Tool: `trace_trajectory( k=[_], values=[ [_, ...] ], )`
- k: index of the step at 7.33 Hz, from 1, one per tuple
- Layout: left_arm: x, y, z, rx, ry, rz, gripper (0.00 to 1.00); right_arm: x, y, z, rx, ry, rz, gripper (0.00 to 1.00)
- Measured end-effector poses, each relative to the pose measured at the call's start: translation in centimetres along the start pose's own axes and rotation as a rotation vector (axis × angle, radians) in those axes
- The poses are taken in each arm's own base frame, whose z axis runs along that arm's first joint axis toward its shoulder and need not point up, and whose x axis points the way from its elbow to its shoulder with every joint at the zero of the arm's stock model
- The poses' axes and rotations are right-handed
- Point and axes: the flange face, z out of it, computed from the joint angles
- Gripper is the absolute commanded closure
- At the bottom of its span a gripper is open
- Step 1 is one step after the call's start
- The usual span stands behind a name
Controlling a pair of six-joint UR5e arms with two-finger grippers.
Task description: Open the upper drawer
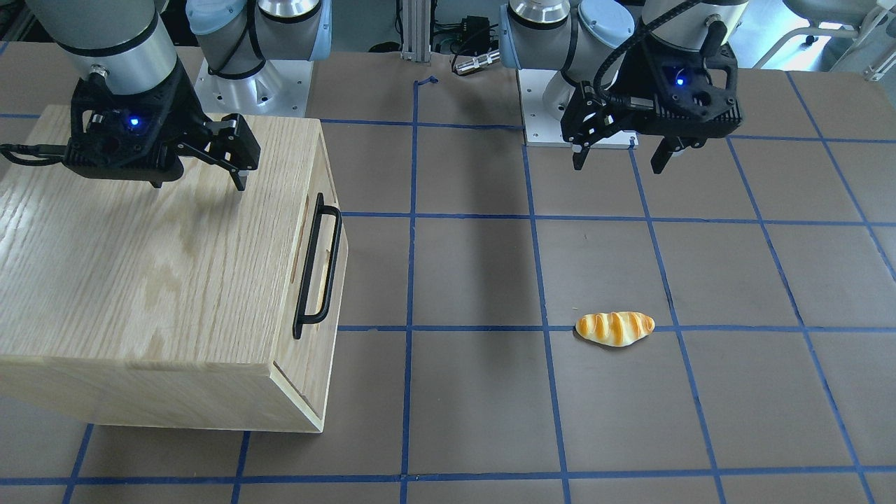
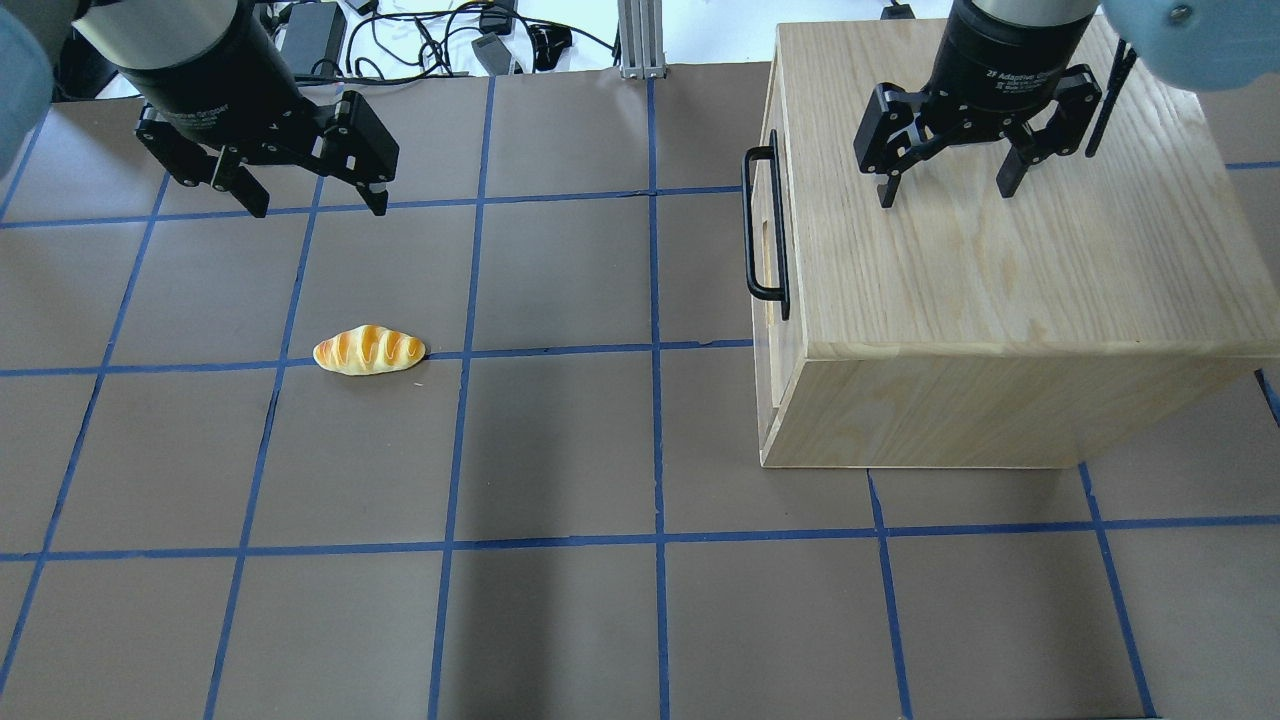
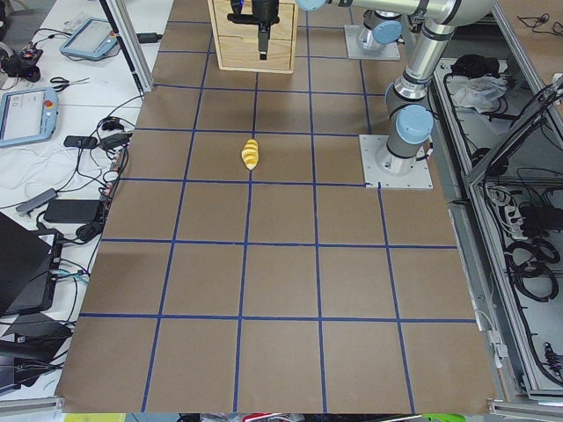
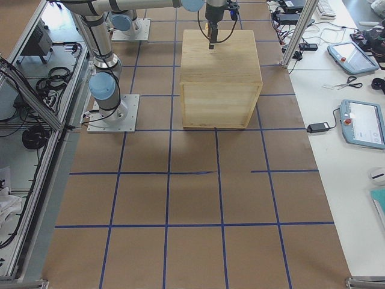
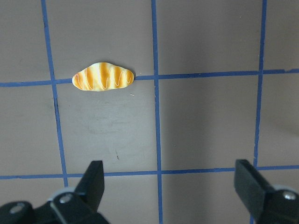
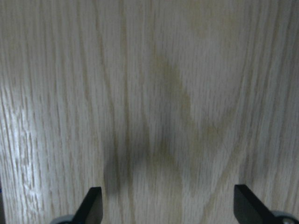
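Front view: right tool (image 1: 199, 180) spread, poised over cabinet (image 1: 140, 266) top. Upper drawer (image 1: 316, 266) shut flush in cabinet front, black handle (image 1: 329, 266) untouched.
Overhead: left tool (image 2: 318, 205) spread above tabletop (image 2: 560, 450); bread roll (image 2: 369, 351) nearby.
Left wrist: roll beyond spread fingers (image 5: 96, 179).
Right wrist: oak grain below.

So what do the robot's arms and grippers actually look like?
The left gripper and right gripper are black, angular and two-fingered, each with a blue light and a black cable. White lettering marks the right one's body. The arms are silver with pale-blue joint caps.
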Motion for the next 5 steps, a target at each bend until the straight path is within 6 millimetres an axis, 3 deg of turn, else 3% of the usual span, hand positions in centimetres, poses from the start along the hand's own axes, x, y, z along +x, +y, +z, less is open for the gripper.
trace_trajectory(
  k=[5],
  values=[
    [0.04, -0.32, 0.57, -0.009, 0.004, 0.0, 0.0, 0.0, 0.0, 0.0, 0.0, 0.0, 0.0, 0.0]
  ],
)
